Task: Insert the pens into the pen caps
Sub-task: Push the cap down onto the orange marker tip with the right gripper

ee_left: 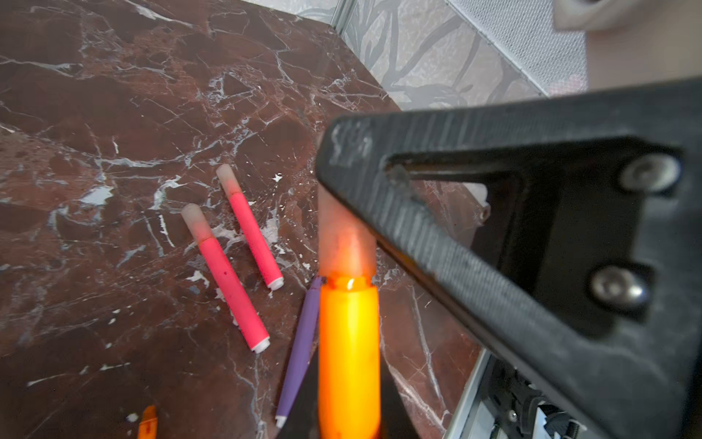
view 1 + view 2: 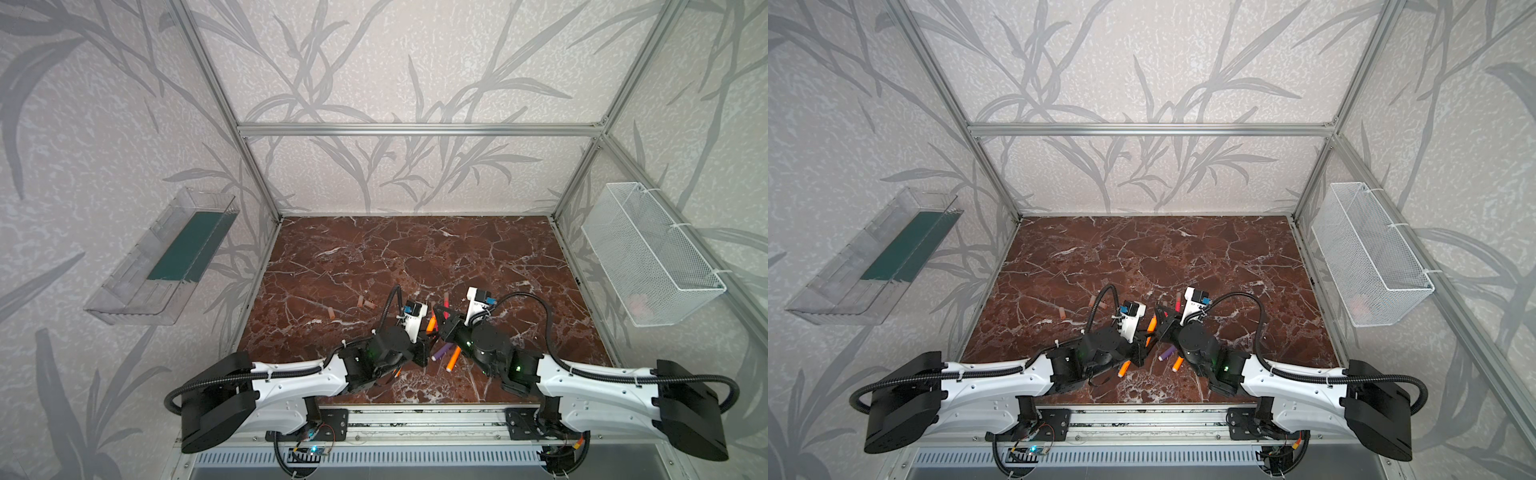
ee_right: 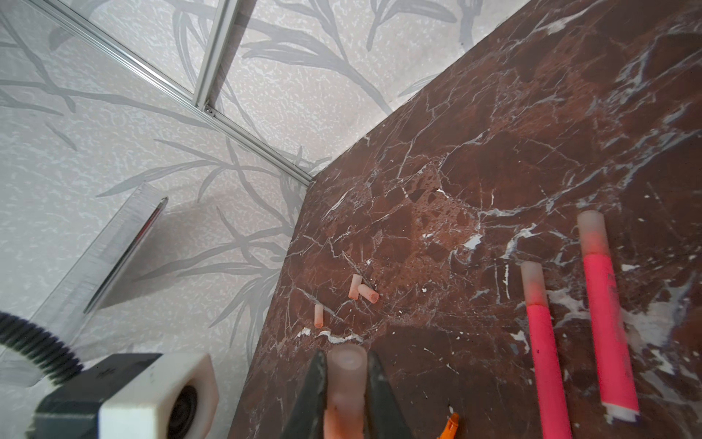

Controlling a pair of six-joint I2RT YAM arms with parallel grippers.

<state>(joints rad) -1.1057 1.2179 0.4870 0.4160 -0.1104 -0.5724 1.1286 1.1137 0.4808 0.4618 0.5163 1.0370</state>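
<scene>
At the near edge an aluminium rail [image 2: 415, 419] carries both arm bases. The arms lean in over a table [image 2: 415, 257] patterned as red-brown marble with white veins.

Nearest on it, just under the left arm, lies one orange pen [image 2: 1124, 368]. A little farther, between the arms, a purple pen [image 2: 441, 351] and a second orange pen [image 2: 453, 360] lie side by side. Their long axes run near-left to far-right, and the purple one's white end points near-left.

Just beyond, the two end effectors meet at mid-table. The left end effector [image 1: 348, 395] is clenched on the held orange pen [image 1: 348, 342], whose tip end aims away from it toward the other arm. The right end effector [image 3: 346, 365] is clamped on a pen cap [image 3: 346, 376]. That cap sits over the held pen's tip, butting against its collar.

Just far of them two pink-red pens [image 3: 547, 353] lie close and nearly parallel, each wearing a cap, capped ends pointing far. To the left lie three loose caps [image 2: 369, 304]: two touching in a V, the third apart, farther left.

Beyond, the marble runs to a back wall of pale wallpaper with grey leaves, framed in aluminium bars [image 2: 415, 129]. A clear plastic tray [image 2: 137, 274] hangs on the left wall and a white mesh basket [image 2: 652, 257] on the right.
</scene>
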